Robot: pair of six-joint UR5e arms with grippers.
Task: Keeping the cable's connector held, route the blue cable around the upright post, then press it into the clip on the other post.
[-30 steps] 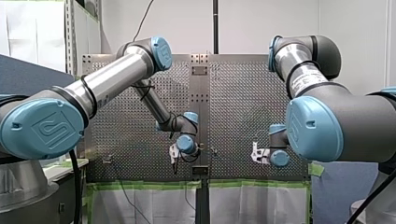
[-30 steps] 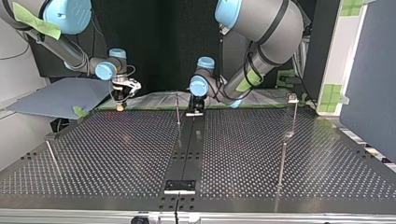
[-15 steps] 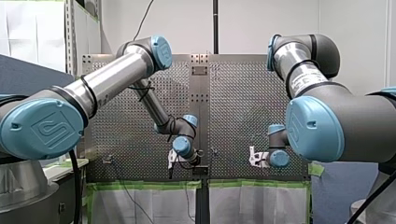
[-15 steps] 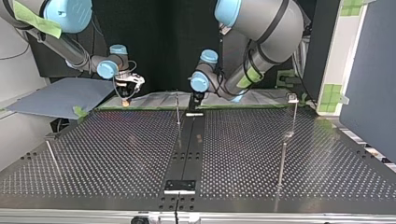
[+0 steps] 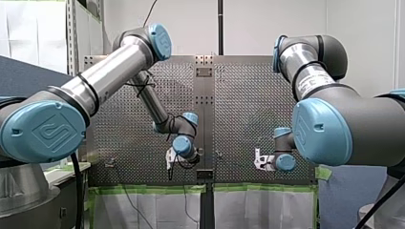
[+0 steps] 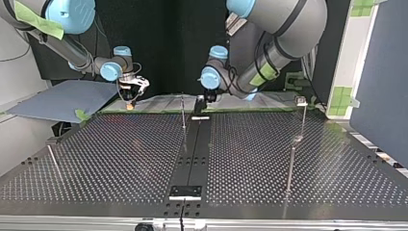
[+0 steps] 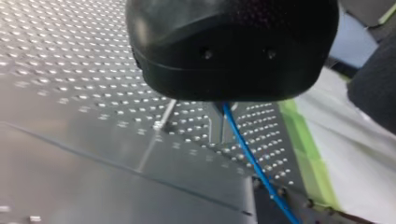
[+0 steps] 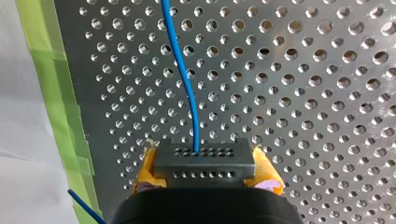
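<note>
Right hand [image 6: 129, 98]: clamped on the connector [image 8: 204, 161], with a yellow pad seen at each side of the block. The blue cable [image 8: 184, 79] is seen leaving the connector and running straight ahead of this hand over the perforated worktop [image 8: 303, 93].

Left hand [image 5: 169, 164]: how it stands cannot be told, since the tip is hidden under its own black body. In the left wrist view the cable is seen emerging from under this hand and trailing off toward the green tape [image 7: 308, 154].

Change over the last second:
- In the front view, the left hand has been swung sideways and a little lower, away from the right hand.
- In the top view, the left hand has been drawn back and up.
- The right hand was nudged slightly toward the left hand early on and has been held since.

Meaning, as judged:
- The connector hold is kept, so that condition is met.
- Routing is only just under way. The upright post [image 6: 183, 111] stands just ahead of the left hand, beside the cable but apart from it, and no wrap is seen yet.
- The clip [image 6: 301, 101] on the other post [image 6: 303, 120] is well apart from both hands, so pressing in is not yet due.
</note>
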